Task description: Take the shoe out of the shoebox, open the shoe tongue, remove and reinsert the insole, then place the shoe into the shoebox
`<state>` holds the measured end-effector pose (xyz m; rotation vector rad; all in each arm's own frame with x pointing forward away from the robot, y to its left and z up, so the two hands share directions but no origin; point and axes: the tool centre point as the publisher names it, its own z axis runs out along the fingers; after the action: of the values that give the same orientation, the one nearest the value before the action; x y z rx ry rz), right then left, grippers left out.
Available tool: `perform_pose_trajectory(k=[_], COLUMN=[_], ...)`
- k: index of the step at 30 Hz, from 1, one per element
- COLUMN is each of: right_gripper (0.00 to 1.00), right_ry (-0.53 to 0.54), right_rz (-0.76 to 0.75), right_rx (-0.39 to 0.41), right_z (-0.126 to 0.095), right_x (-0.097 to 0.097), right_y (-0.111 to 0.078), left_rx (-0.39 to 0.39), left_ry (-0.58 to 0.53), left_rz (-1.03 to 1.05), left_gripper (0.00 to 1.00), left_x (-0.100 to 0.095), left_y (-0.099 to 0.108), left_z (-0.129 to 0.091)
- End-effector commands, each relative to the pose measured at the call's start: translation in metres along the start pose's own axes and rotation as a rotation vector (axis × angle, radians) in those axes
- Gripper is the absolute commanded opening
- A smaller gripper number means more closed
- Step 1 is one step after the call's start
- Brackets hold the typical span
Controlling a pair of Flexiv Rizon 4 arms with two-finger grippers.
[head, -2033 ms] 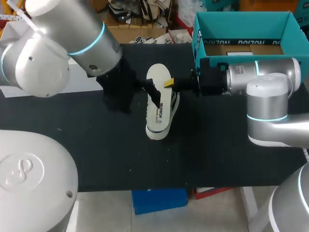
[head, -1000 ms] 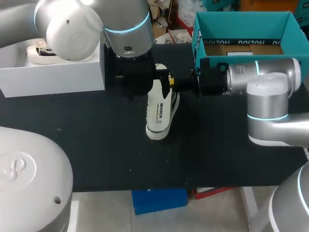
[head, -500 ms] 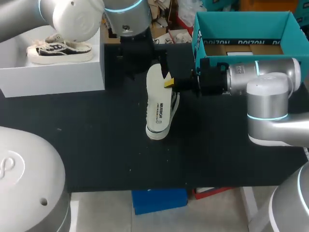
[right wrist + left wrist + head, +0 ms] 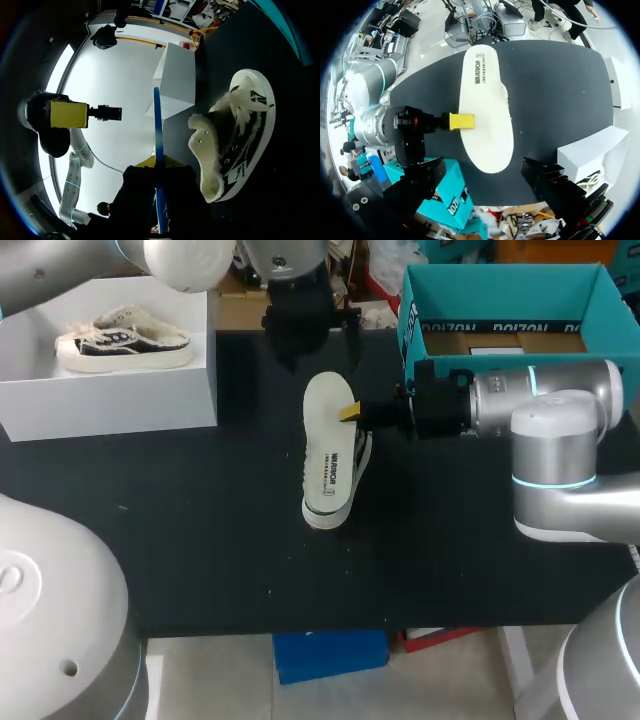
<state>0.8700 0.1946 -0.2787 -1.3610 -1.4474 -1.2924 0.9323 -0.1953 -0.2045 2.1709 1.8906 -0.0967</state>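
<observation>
A white insole (image 4: pixel 325 430) hangs flat over the shoe (image 4: pixel 362 455), which stands on its sole mid-table. My right gripper (image 4: pixel 350 412) is shut on the insole's edge from the right. In the right wrist view the insole (image 4: pixel 157 130) shows edge-on as a thin blue line between the yellow tips (image 4: pixel 160 162), with the fleece-lined shoe (image 4: pixel 240 135) beside it. My left gripper (image 4: pixel 305 325) hovers open behind the shoe, holding nothing. Its view looks down on the insole (image 4: pixel 485 110), the right gripper's yellow tip (image 4: pixel 461 121) and its own spread dark fingers (image 4: pixel 422 172).
The teal shoebox (image 4: pixel 500 325) stands at the back right, behind my right arm, and shows beside the left fingers (image 4: pixel 452 195). A white box (image 4: pixel 110 395) at the back left carries a second shoe (image 4: pixel 125 340). Black table (image 4: pixel 200 540) lies in front.
My left arm has pulled back from over the shoe toward the table's far edge, uncovering the insole and the white box with the second shoe. The right arm has kept still.
</observation>
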Motion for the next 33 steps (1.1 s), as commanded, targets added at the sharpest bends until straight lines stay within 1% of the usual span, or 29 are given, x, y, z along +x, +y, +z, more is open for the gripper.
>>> perform_pose_trajectory(k=[1,2,4,6,12,16,23,28,31,32,33], right_gripper=[0.0,0.0,0.0,0.0,0.0,0.0,0.0,0.0,0.0,0.0,0.0], right_ry=[-0.002,-0.002,-0.002,-0.002,-0.002,-0.002,-0.002,-0.002,-0.002,-0.002,-0.002], right_rz=[0.001,0.001,0.001,0.001,0.001,0.001,0.001,0.001,0.001,0.001,0.001], right_rx=[-0.001,-0.001,-0.001,-0.001,-0.001,-0.001,-0.001,-0.001,-0.001,-0.001,-0.001], right_z=[0.001,0.001,0.001,0.001,0.001,0.001,0.001,0.001,0.001,0.001,0.001], right_x=[0.0,0.0,0.0,0.0,0.0,0.0,0.0,0.0,0.0,0.0,0.0], right_y=[0.0,0.0,0.0,0.0,0.0,0.0,0.0,0.0,0.0,0.0,0.0], left_rx=[0.03,0.029,0.025,0.021,0.014,0.014,0.037,0.043,0.039,0.039,0.04], left_ry=[0.004,0.007,0.008,0.015,0.019,0.018,0.011,0.009,0.007,0.006,0.003], left_rz=[0.001,-0.003,-0.014,-0.022,-0.036,-0.04,-0.048,-0.048,-0.045,-0.045,-0.045], left_gripper=[1.0,1.0,1.0,1.0,1.0,1.0,1.0,1.0,1.0,1.0,1.0], left_x=[-0.002,-0.002,0.001,0.001,-0.002,-0.004,-0.004,-0.006,-0.007,-0.007,-0.007], left_y=[0.018,0.019,0.03,0.033,0.031,0.015,-0.024,-0.055,-0.077,-0.081,-0.09], left_z=[0.009,0.008,0.01,0.009,0.003,0.002,0.005,0.003,0.001,0.001,0.0])
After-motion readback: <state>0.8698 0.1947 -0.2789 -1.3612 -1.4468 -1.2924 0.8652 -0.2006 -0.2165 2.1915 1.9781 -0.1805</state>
